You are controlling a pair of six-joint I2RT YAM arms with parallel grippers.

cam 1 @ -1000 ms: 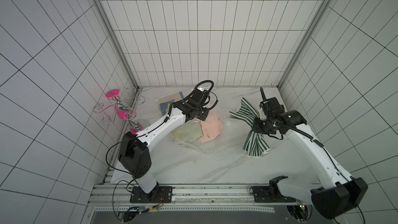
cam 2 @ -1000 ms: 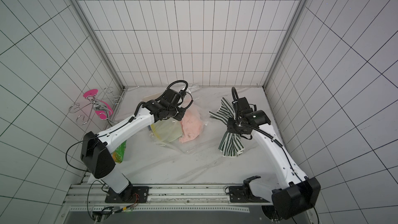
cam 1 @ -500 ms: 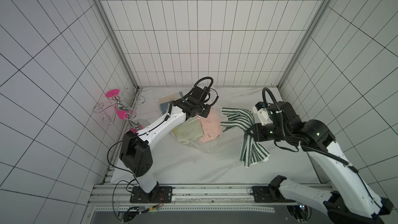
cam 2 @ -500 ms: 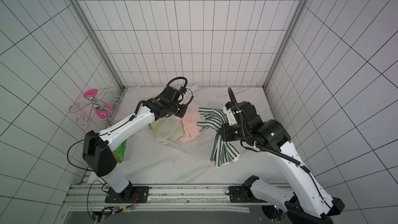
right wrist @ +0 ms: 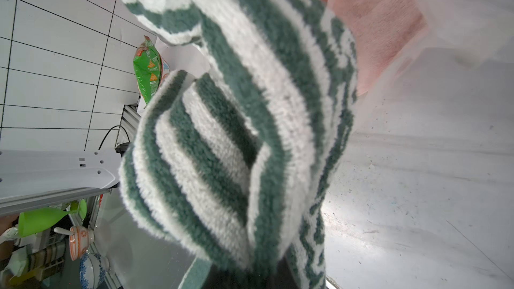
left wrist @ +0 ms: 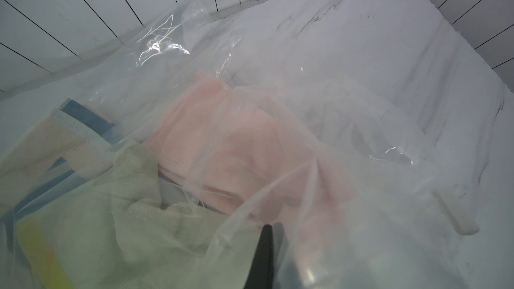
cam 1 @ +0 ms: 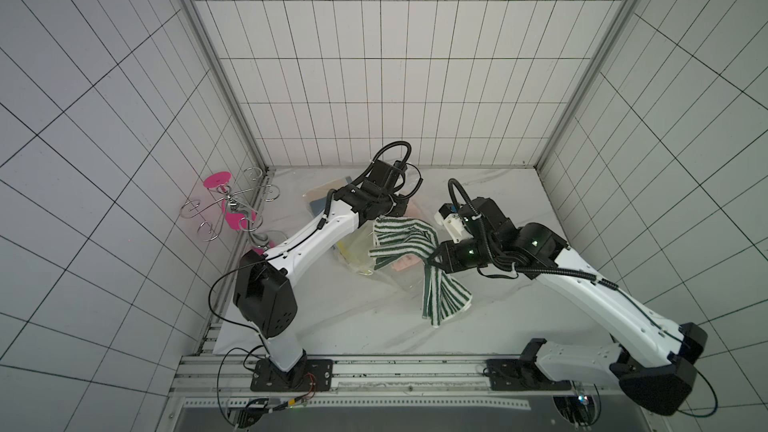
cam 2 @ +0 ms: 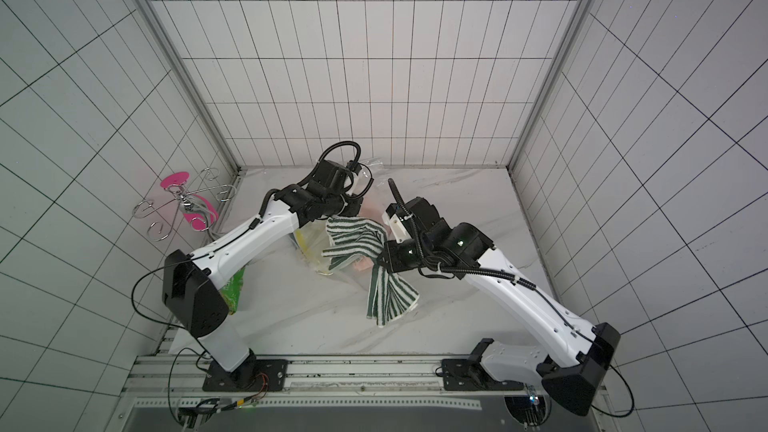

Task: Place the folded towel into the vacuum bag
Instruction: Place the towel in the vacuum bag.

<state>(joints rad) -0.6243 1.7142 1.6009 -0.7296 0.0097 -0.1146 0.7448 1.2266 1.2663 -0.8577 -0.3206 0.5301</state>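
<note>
The right gripper (cam 1: 432, 261) is clamped on the middle of the green-and-white striped towel (cam 1: 401, 241). The towel hangs off the table (cam 1: 332, 326), one end drooping and the other spread above the vacuum bag (left wrist: 347, 101). The left gripper (left wrist: 267, 246) is closed, apparently pinching the bag's film, though the plastic blurs it. A pink towel (left wrist: 236, 140) and a pale green towel (left wrist: 139, 204) lie inside.

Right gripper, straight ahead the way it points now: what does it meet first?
Past the striped towel it holds, likely the vacuum bag, by the pink towel inside; its height above them is unclear.
</note>
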